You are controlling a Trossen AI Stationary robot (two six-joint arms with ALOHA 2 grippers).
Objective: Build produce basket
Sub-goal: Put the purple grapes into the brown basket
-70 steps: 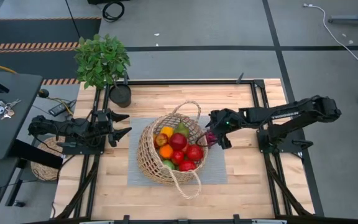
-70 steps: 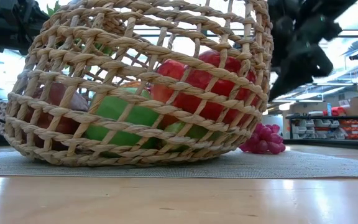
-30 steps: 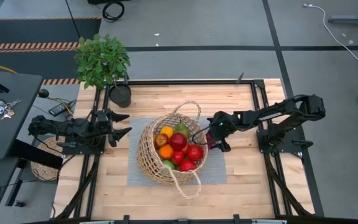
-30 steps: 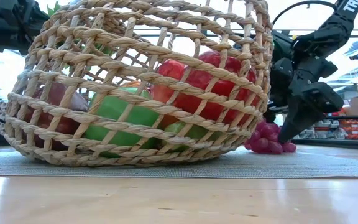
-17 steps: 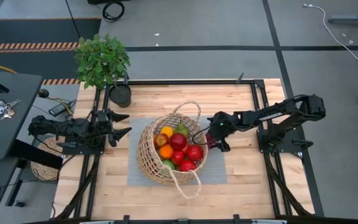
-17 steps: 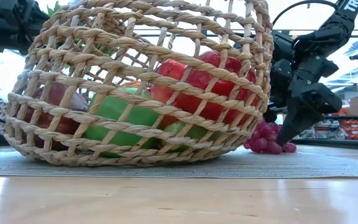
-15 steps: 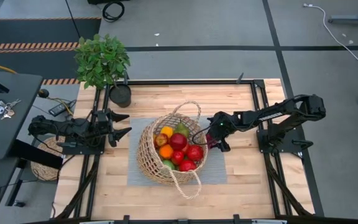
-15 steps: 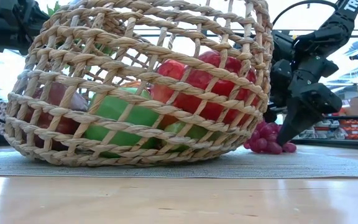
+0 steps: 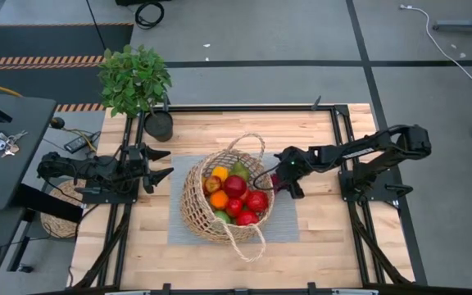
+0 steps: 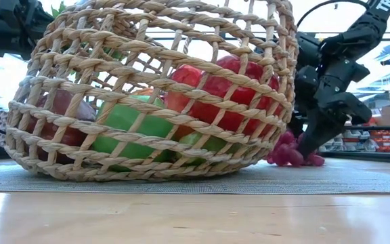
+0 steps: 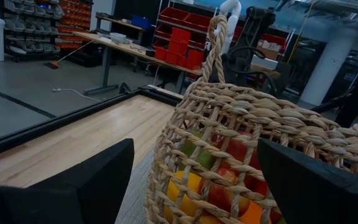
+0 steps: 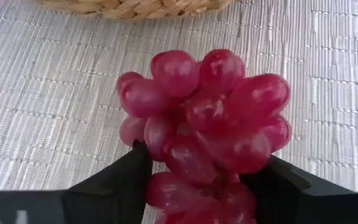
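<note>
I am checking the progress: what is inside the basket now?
The basket holds red apples, an orange, a yellow fruit and green ones. Lower pieces are covered. The grapes lie outside, in the right gripper.

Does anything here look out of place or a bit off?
Only the grapes: they lie on the grey mat outside the basket, by its right side, with the right claw closing around them. The other fruit is inside.

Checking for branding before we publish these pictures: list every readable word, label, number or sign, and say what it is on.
"TR": white letters, cut off by the picture's edge, on the right arm in the low view.
Red storage bins and shelf stock in the room behind: any labels too small to read.
Nothing else carries text.
</note>
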